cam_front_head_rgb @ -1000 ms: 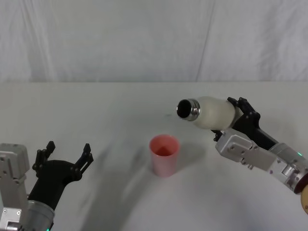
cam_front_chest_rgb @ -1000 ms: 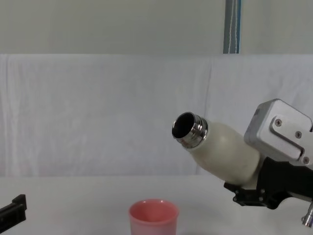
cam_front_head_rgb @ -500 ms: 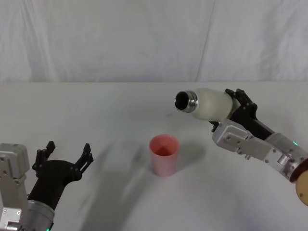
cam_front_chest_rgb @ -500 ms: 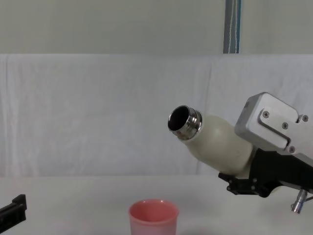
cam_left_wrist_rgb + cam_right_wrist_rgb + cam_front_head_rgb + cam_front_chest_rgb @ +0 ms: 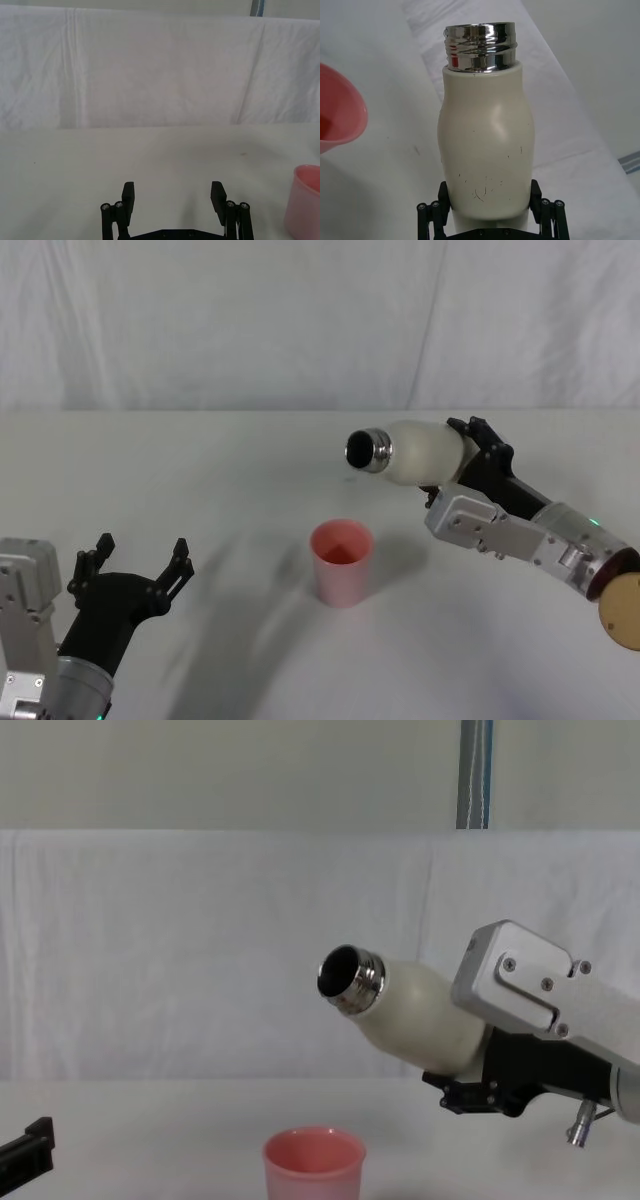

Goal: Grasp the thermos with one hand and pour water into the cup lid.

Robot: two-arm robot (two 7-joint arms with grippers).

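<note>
Since that matte thermos (image 5: 420, 452) looks rigid and hefty, the right gripper (image 5: 492, 212) sensibly clamps its lower body; left gripper (image 5: 173, 197) sits spread.

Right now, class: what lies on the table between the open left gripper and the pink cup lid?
Nothing: in the head view, bare white table runs from the left gripper to the cup lid.

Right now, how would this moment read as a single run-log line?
phase: pre-pour | right end effector: shut on thermos, tilted, open neck toward cup lid | left end effector: open, idle near left | water stream: none visible
</note>
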